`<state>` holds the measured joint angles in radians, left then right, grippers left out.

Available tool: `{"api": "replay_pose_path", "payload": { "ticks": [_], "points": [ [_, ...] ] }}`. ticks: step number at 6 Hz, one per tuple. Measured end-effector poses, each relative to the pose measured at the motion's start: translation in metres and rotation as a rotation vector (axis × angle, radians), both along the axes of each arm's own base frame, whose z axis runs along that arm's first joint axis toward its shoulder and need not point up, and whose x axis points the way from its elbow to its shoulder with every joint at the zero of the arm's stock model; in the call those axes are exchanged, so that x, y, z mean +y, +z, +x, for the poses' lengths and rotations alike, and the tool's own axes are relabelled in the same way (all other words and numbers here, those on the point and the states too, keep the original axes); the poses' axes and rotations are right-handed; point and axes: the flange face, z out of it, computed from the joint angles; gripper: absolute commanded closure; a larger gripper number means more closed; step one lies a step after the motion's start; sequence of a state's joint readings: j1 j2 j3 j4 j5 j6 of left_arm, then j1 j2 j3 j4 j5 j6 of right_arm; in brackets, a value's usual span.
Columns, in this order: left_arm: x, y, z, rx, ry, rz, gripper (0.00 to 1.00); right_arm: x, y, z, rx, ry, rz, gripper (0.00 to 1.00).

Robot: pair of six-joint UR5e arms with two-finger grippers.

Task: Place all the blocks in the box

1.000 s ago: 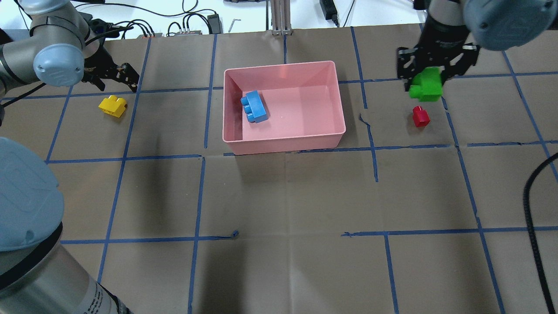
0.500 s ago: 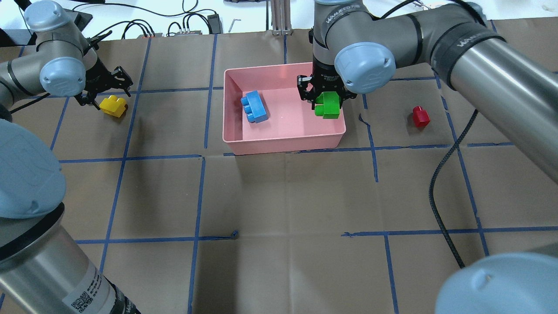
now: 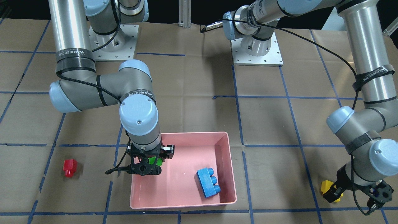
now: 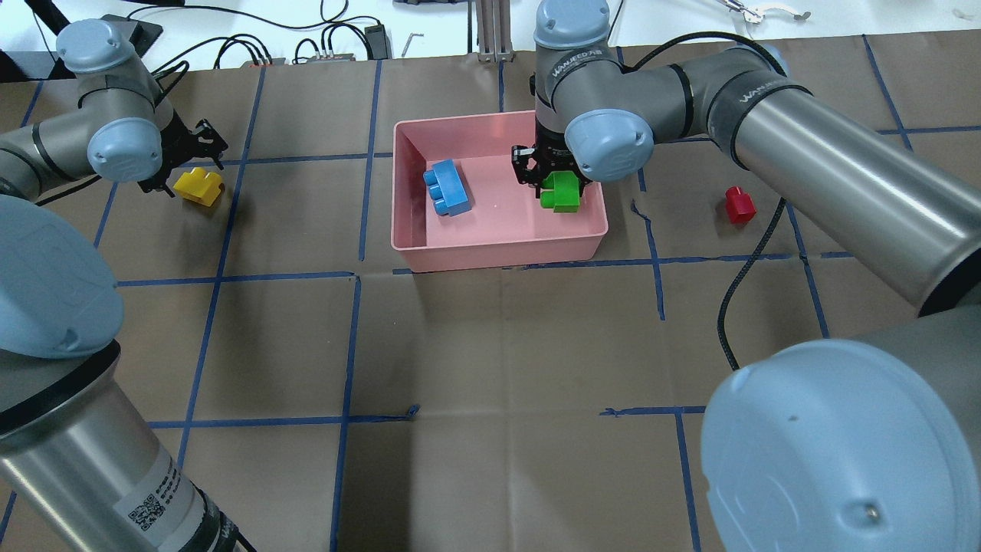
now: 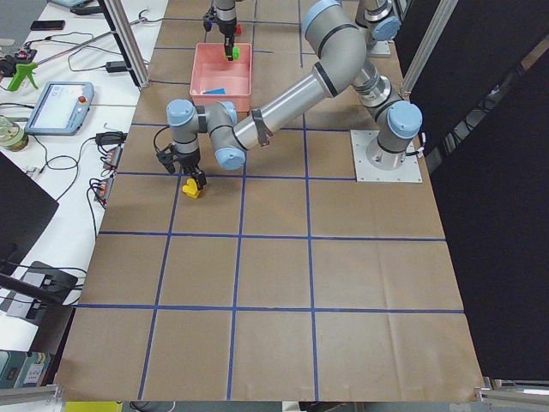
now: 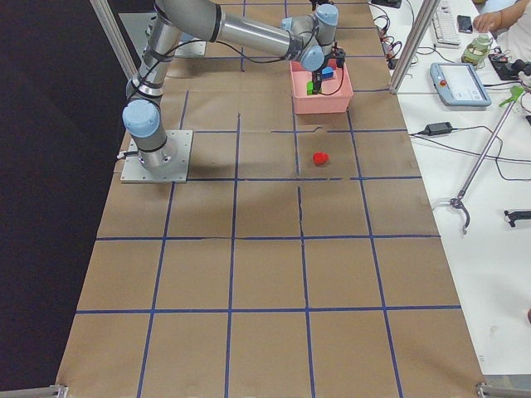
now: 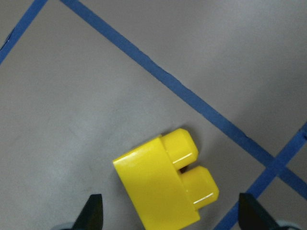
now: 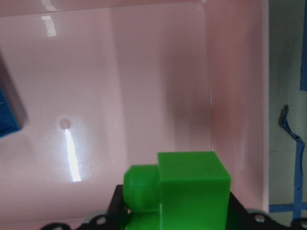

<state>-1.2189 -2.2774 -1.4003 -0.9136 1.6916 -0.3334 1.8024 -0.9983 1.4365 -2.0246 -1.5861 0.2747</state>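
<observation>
The pink box (image 4: 498,247) stands at the table's middle back, with the blue block (image 4: 448,188) lying in its left part. My right gripper (image 4: 556,178) is shut on the green block (image 4: 562,192) and holds it over the box's right part, near the right wall; the right wrist view shows the green block (image 8: 192,191) above the box floor. The yellow block (image 4: 198,186) lies on the table far left. My left gripper (image 7: 172,215) is open, its fingertips (image 7: 93,211) still above the yellow block (image 7: 163,182). The red block (image 4: 739,205) lies on the table right of the box.
Blue tape lines grid the brown table cover. A black cable (image 4: 747,291) hangs from my right arm over the table right of the box. Wires and small devices (image 4: 329,50) lie along the far edge. The arm bases (image 3: 256,49) are bolted down on the near side of the box.
My right gripper carried the green block left from above the red block to over the box and sank a good way. My left gripper moved closer to the yellow block.
</observation>
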Motion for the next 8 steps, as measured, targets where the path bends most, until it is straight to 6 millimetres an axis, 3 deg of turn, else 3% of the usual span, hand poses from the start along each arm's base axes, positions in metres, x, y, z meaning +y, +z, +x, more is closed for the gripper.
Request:
{"api": "replay_pose_path", "payload": {
  "ticks": [1, 3, 5, 6, 8],
  "points": [
    [-0.002, -0.006, 0.001, 0.0, 0.002, -0.002, 0.01, -0.003, -0.002, 0.001, -0.003, -0.003, -0.01, 0.01],
    [0.001, -0.02, 0.002, 0.004, 0.0, 0.013, 0.06, -0.012, 0.015, 0.005, -0.026, -0.003, -0.051, 0.01],
    [0.002, -0.023, 0.01, -0.002, 0.0, 0.005, 0.48, -0.021, 0.052, -0.004, -0.03, -0.012, -0.059, 0.0],
    [0.002, -0.022, 0.012, -0.005, -0.008, -0.005, 0.63, -0.027, 0.079, -0.027, -0.027, -0.034, -0.05, 0.0],
    [0.002, -0.02, 0.013, -0.009, -0.042, -0.015, 0.83, -0.043, 0.109, -0.107, -0.021, -0.054, -0.041, 0.0]
  ]
}}
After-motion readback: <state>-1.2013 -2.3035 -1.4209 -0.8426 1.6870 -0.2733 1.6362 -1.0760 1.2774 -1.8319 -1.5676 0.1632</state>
